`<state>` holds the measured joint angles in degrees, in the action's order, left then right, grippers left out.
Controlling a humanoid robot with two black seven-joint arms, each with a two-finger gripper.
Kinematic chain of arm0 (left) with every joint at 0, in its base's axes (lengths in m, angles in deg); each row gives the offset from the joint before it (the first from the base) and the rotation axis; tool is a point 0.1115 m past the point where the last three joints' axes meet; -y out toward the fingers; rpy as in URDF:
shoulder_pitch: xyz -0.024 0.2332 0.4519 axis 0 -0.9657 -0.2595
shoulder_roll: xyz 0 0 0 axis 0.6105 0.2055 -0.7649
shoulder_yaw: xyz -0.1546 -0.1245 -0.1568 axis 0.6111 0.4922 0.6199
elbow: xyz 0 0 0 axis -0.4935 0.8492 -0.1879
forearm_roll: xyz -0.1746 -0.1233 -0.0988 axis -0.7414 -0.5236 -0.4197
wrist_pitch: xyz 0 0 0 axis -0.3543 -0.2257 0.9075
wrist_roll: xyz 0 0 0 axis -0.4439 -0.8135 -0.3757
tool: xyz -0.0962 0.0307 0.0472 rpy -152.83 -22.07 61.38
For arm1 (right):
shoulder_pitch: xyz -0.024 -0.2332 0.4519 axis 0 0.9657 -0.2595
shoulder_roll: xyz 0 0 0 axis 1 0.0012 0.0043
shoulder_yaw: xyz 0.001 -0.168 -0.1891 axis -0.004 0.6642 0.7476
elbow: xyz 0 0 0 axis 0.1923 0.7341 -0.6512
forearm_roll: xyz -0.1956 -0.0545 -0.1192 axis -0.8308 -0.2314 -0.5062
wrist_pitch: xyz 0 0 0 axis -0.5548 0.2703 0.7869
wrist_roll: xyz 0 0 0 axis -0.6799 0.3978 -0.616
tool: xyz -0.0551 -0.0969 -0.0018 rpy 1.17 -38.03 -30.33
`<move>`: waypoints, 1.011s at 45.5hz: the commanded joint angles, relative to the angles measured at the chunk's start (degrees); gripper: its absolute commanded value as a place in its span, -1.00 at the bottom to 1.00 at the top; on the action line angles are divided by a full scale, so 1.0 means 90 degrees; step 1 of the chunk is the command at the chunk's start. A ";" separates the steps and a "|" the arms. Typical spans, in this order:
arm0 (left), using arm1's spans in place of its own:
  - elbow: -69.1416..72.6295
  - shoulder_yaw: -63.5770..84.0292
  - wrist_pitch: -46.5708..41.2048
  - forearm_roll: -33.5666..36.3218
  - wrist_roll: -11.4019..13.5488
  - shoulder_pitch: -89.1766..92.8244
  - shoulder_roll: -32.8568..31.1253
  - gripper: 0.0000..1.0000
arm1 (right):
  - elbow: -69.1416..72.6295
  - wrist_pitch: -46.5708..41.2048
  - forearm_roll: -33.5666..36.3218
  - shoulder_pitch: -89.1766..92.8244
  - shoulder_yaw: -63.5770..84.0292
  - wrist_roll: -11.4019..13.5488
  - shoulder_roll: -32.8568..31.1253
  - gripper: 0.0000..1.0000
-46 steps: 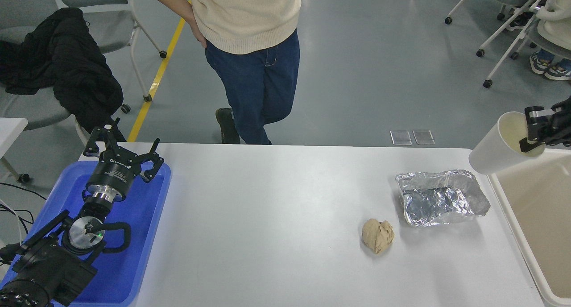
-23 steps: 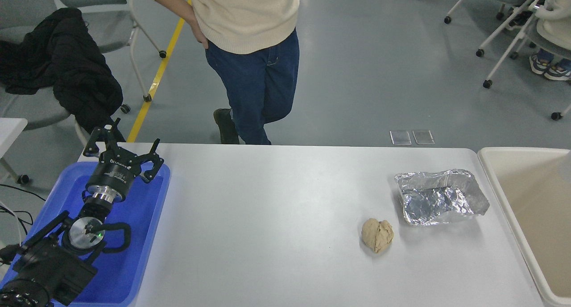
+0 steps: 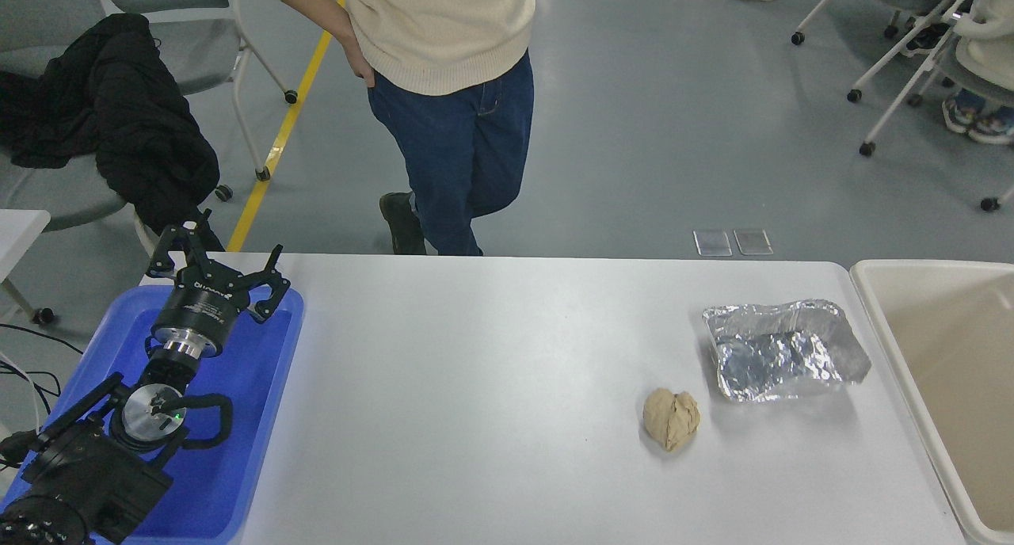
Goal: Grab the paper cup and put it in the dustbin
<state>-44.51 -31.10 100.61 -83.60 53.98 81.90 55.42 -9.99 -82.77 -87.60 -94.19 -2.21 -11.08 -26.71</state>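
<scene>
The cream-beige dustbin [image 3: 893, 347] stands at the table's right end, cut off by the picture's right edge. The part of its inside that shows holds nothing I can see. The paper cup is out of view. My right arm and gripper are out of view too. My left gripper [image 3: 215, 269] is parked at the lower left over a blue tray, its fingers spread open and empty.
A crumpled silver foil tray [image 3: 780, 351] lies at the right of the white table [image 3: 475, 386], with a tan wad of paper [image 3: 671, 418] in front of it. The blue tray [image 3: 238, 434] sits at the left edge. A person [image 3: 444, 93] stands at the far side.
A second ago my right gripper held the white cup by its rim above the dustbin's far-left corner. Both have since left the picture to the right. The left arm has not moved.
</scene>
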 commanded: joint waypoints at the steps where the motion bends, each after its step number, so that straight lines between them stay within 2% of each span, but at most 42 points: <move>1: 0.0000 0.0009 0.0000 0.0000 0.0002 0.0001 0.0000 1.00 | -0.0489 0.2231 0.0964 0.1596 -0.0429 -0.0002 0.0061 -1.00; 9: 0.0000 0.0009 0.0000 0.0000 0.0002 0.0001 0.0000 1.00 | -0.1572 0.2946 0.1188 0.3128 -0.1395 0.0017 0.0647 -1.00; 10: 0.0000 0.0009 0.0000 0.0000 0.0002 0.0001 0.0000 1.00 | -0.2038 0.3004 0.1227 0.3624 -0.1870 0.0114 0.0735 -1.00; 15: 0.0000 0.0009 0.0000 0.0000 0.0002 0.0001 0.0000 1.00 | -0.2929 0.3014 0.1189 0.4447 -0.2879 0.0339 0.0989 -1.00; 22: 0.0000 0.0009 0.0000 0.0000 0.0002 0.0001 0.0000 1.00 | -0.4160 0.3053 0.1169 0.5580 -0.3749 0.0349 0.1594 -1.00; 33: 0.0000 0.0009 0.0000 0.0000 0.0002 0.0001 0.0000 1.00 | -0.4923 0.3580 0.1150 0.6353 -0.3867 0.0388 0.2269 -1.00; 46: 0.0000 0.0009 0.0000 0.0000 0.0002 0.0001 0.0000 1.00 | -0.4943 0.3786 0.1189 0.6529 -0.3857 0.0466 0.2318 -1.00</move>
<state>-44.51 -31.02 100.61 -83.59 54.00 81.91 55.42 -52.18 -50.60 -77.27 -38.78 -35.78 -7.53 -7.50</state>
